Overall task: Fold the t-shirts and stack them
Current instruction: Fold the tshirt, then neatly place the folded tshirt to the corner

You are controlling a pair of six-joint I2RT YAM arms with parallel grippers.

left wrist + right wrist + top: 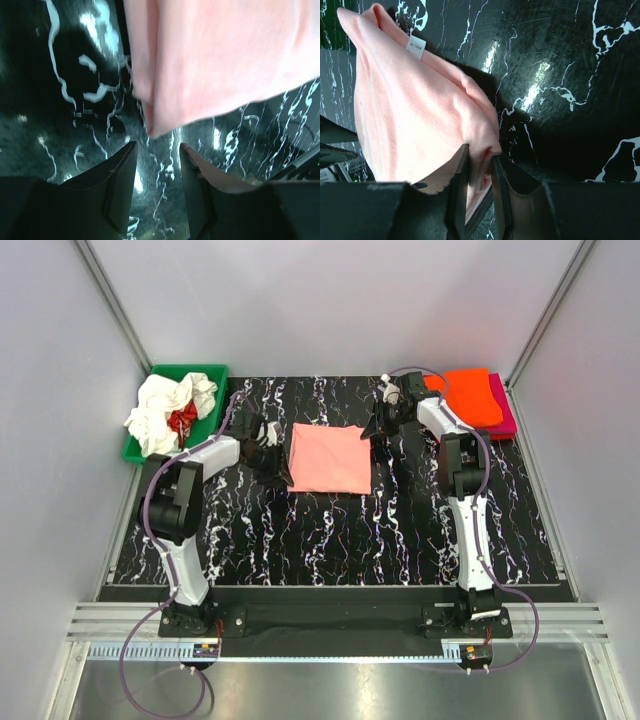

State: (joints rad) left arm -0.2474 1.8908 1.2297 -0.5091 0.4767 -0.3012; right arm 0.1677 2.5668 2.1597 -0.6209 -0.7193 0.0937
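Right jaws clamp the folded salmon-pink shirt [330,458] on the desk [350,530], left jaws open beside it; orange shirt [470,395] tops magenta shirt [506,422], white shirt [158,412] and red shirt [183,420] wait in the bin [190,372].

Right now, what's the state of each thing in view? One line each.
Salmon-pink soft cloth t-shirt: folded flat rectangle, right edge pinched.
Bright orange t-shirt: folded, stacked on the magenta one.
Magenta t-shirt: folded, bottom of stack.
White cloth heap: crumpled, unfolded, in bin.
Red cloth: crumpled inside white heap.
Green plastic bin: upright, holding the heap.
Left gripper: open, empty, beside salmon shirt.
Right gripper: shut on salmon shirt.
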